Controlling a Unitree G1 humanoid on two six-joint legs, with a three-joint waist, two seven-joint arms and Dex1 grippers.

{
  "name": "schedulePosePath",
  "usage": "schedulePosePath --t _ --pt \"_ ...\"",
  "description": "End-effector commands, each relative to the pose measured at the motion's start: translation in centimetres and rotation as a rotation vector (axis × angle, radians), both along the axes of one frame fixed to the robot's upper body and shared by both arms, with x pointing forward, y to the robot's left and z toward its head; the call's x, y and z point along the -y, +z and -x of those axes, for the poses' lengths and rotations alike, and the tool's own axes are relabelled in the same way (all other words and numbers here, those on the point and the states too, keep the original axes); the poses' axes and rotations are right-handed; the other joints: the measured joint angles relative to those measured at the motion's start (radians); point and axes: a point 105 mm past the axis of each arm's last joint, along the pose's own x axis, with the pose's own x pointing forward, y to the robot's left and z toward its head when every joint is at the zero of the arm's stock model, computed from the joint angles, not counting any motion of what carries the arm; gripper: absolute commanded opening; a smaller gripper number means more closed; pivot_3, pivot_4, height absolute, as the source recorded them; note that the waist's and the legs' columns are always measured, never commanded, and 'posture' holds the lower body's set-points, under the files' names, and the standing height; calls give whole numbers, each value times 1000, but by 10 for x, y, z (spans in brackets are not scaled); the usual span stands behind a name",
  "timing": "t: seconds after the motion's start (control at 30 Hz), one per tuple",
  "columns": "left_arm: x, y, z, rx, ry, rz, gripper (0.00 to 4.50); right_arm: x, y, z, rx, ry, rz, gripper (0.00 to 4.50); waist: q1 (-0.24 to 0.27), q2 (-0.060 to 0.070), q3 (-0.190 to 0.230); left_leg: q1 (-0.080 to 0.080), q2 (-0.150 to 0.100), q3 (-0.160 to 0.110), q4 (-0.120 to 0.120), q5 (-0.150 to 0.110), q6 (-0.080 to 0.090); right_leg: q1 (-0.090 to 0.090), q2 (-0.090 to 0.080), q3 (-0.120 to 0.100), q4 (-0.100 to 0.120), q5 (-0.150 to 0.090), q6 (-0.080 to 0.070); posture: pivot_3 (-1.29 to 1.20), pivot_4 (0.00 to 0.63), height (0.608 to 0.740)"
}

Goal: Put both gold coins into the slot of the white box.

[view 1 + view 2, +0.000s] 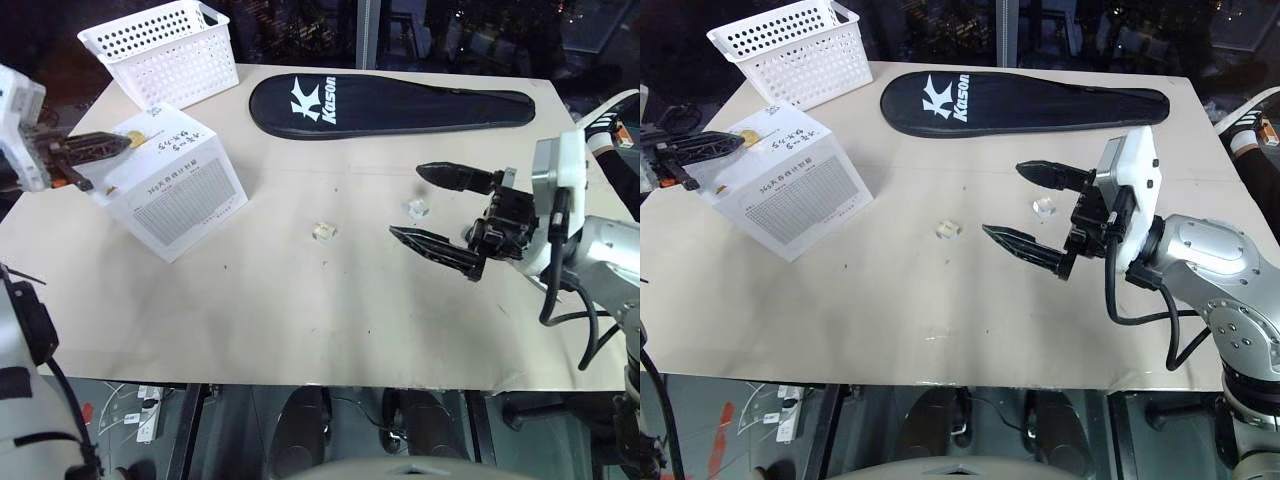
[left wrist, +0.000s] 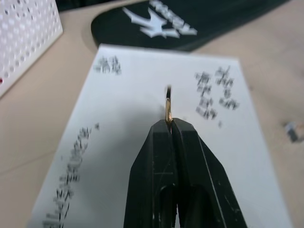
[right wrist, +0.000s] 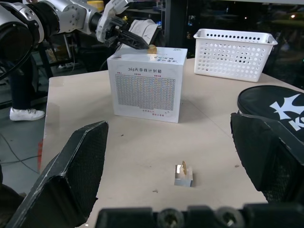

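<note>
Holding one gold coin (image 2: 168,105) on edge between pressed-together jaws, your left gripper (image 1: 122,143) hovers over the top face of the white box (image 1: 172,190), so the coin's thin rim can line up with the slot, which is not clearly visible. The left arm reaches in slanting downward from the side. The second coin (image 3: 184,167) stands in a small clear holder (image 3: 183,178) on the tabletop (image 1: 300,290). Your right gripper (image 1: 437,207) waits beside a second holder, jaws spread wide and empty, pointing level.

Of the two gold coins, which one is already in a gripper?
The gold coin pinched on edge in the shut left gripper, above the white box. The other coin stands in a small clear holder on the table, before the open right gripper.
</note>
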Motion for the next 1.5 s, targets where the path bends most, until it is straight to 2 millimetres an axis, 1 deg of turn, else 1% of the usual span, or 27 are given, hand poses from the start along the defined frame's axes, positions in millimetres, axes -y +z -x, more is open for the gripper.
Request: schedulePosePath --t 0.03,0.27,0.37,0.4,0.43,0.47,0.5,0.53,0.57,0.6,0.63,0.67,0.73,0.8,0.83,0.87,0.93,0.97,1.03,1.1,1.17,1.2,1.3,1.37,1.43,1.5 --pt "-2 16 3 51 -1 -27 0 0 9 7 55 2 -10 4443 -1 0 0 0 0 0 0 0 0 0 0 0 0 0 0 0 150 740" --pt "-3 14 2 73 -3 -50 0 0 8 8 54 1 -10 4443 -5 0 0 0 0 0 1 0 0 0 0 0 1 0 0 0 150 740" --pt "-1 10 5 39 -34 -40 848 0 7 8 51 -1 -9 4500 -8 0 0 0 0 0 1 0 0 0 0 0 1 0 0 0 150 740" --pt "-2 9 5 37 -23 -54 1246 0 7 8 50 -2 -9 4500 -8 -1 0 0 0 0 1 0 0 0 0 0 1 0 0 0 150 740" --pt "-4 10 3 51 1 -58 1852 1 7 8 49 -2 -9 4500 -9 -1 0 0 0 0 1 0 0 0 0 0 1 0 0 0 150 740" --pt "-6 11 2 62 18 -60 2209 1 7 8 49 -3 -9 4500 -10 -1 0 0 0 0 1 0 0 0 0 0 1 0 0 0 150 740" --pt "-7 12 1 67 36 -57 2800 1 7 8 48 -3 -8 4500 -10 -1 0 0 0 0 1 0 0 0 0 0 1 0 0 0 150 740" --pt "-8 15 1 80 40 -49 3225 1 7 8 47 -5 -7 4500 -11 -1 -1 0 0 0 1 0 0 0 0 0 1 0 0 0 150 740" --pt "-7 20 2 99 34 -26 3748 1 6 8 45 -7 -6 4500 -11 -1 -1 0 0 0 2 0 0 0 0 0 2 0 0 0 150 740" --pt "-5 26 2 132 24 -8 4179 1 5 8 41 -10 -6 4500 -11 -1 -1 0 0 0 2 0 0 0 0 0 2 0 0 0 150 740" --pt "-4 31 3 155 16 3 4179 1 5 8 39 -13 -6 4500 -12 -1 -1 0 0 0 2 0 0 0 0 0 2 0 0 0 150 740" --pt "4 43 6 193 -48 45 4179 1 1 3 29 -39 2 4500 -12 -1 -1 0 0 0 2 0 0 0 0 0 2 0 0 0 150 740" --pt "18 57 11 235 -149 103 4179 1 -6 -5 9 -83 16 4500 -11 -3 -2 0 0 0 3 0 0 0 0 0 2 0 0 0 150 740" --pt "33 62 14 240 -245 116 4179 1 -17 -16 -8 -145 50 4500 -11 -3 -2 0 0 0 4 0 0 1 0 -1 2 0 0 0 150 740" --pt "45 63 16 235 -310 125 4179 0 -23 -21 -18 -162 61 4500 -12 -3 -2 0 0 -1 5 0 0 1 0 -1 3 0 0 0 150 740" --pt "69 61 19 224 -407 155 4179 -7 -34 -30 -51 -175 75 4500 -13 -3 -2 0 1 -1 6 0 0 1 0 -1 3 0 0 0 150 740" --pt "108 45 32 176 -543 169 4179 -20 -49 -41 -99 -172 82 4500 -17 -2 -3 2 1 -1 8 1 -2 3 -2 1 6 1 0 0 150 740" --pt "122 36 37 158 -568 180 4179 -27 -54 -44 -113 -162 81 4500 -18 -1 -2 2 1 -1 9 2 -3 3 -2 2 7 1 -1 0 150 740" --pt "136 21 45 137 -572 204 4179 -36 -58 -50 -125 -148 78 4500 -21 -2 -2 1 2 -2 14 2 -3 2 -2 4 12 1 -2 0 150 740" --pt "148 -1 48 127 -524 225 4179 -51 -67 -63 -138 -152 84 4500 -34 -3 -1 1 2 -1 16 2 -4 0 0 5 16 1 -1 0 150 740" --pt "153 -20 52 129 -472 212 4179 -61 -73 -74 -146 -163 92 4500 -39 -2 -1 3 2 -1 16 2 -3 1 1 4 17 0 0 0 150 740" --pt "153 -30 55 129 -447 195 4179 -66 -76 -80 -151 -171 94 4500 -43 -3 -2 2 2 -2 16 2 -3 1 1 4 18 0 1 0 150 740" --pt "146 -51 63 106 -382 171 4179 -79 -83 -96 -164 -188 99 4500 -39 -2 -2 6 2 -1 15 2 -3 2 2 4 19 1 -1 0 150 740" --pt "140 -63 68 91 -355 137 4231 -88 -87 -104 -168 -194 106 3971 -36 -2 -2 6 3 -3 15 3 -4 3 2 2 19 2 -3 0 150 740" --pt "136 -67 70 92 -318 137 4231 -97 -92 -111 -159 -202 130 3248 -35 -2 -2 6 3 -3 15 3 -4 3 2 2 19 3 -4 0 150 740" --pt "135 -74 75 90 -303 113 4231 -105 -96 -115 -169 -196 144 3248 -35 -2 -2 5 3 -3 15 2 -4 3 1 2 19 3 -4 0 150 740"
